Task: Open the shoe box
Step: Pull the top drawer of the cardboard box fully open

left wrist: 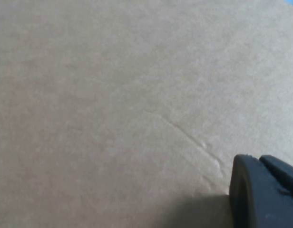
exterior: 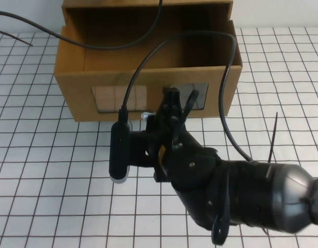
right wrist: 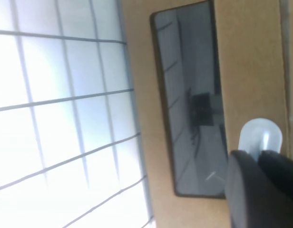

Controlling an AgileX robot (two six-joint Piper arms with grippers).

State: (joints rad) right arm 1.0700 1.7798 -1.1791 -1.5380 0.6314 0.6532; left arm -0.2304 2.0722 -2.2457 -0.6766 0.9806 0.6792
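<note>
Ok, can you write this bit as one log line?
shoe box: inside visible from above | right gripper: shut, at clear tab on box front | left gripper: close against cardboard surface, unseen in high view

Right gripper (exterior: 174,101) before shoe box (exterior: 76,90), left gripper (left wrist: 263,190) near.

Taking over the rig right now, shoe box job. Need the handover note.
Right tool: shut, at the front wall of the shoe box, beside its right window. Cannot tell whether it grips anything.
Left tool: not in the high view; its wrist view shows it close against bare cardboard.
Shoe box: far centre of the gridded table.
Done: from above the dark inside shows, so the top looks open.
Left: probably keep pulling the box front towards the robot to open it further, then back the right arm away.
</note>
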